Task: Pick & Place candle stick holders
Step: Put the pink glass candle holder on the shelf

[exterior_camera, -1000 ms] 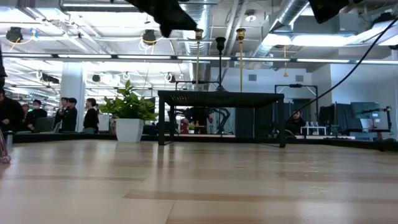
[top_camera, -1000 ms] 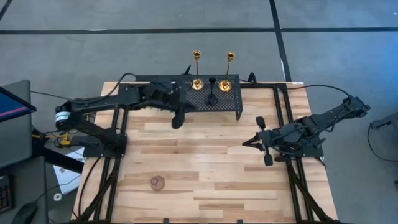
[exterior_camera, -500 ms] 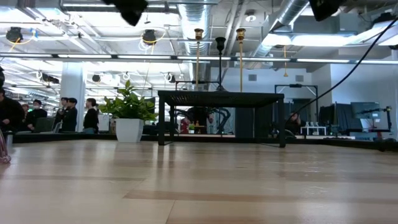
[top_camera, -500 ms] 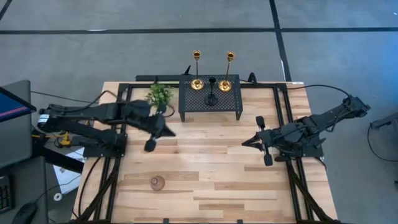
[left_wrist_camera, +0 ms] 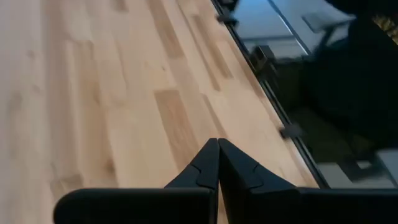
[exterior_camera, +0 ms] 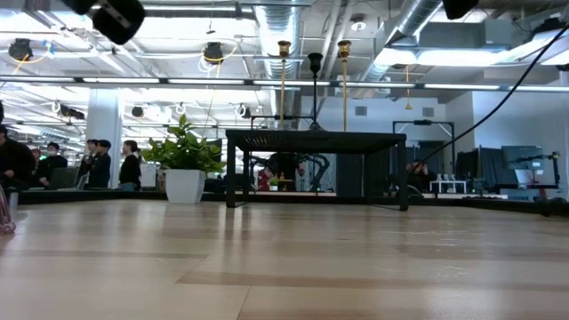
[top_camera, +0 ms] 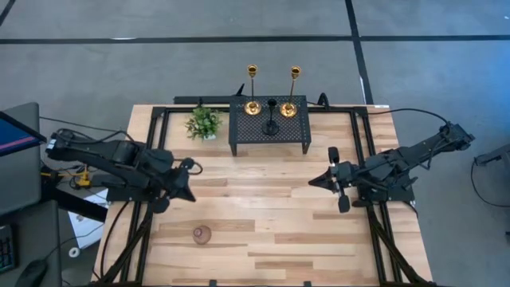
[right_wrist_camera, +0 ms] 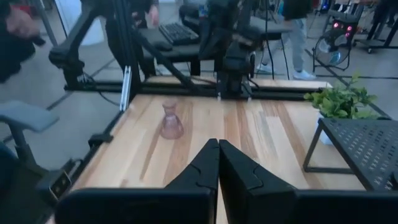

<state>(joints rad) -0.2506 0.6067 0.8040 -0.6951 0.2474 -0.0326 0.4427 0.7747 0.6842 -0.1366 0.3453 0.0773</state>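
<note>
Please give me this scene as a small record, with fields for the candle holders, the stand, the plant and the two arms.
gold holders: two, upright on the black mesh stand
black holder: one, upright between the gold ones on the stand
pinkish holder: alone on the table's near left part
plant: green, in a white pot, beside the stand, on its left in the high view
left gripper: over the table's left side, jaws shut, holding nothing
right gripper: over the table's right part, jaws shut, holding nothing
</note>
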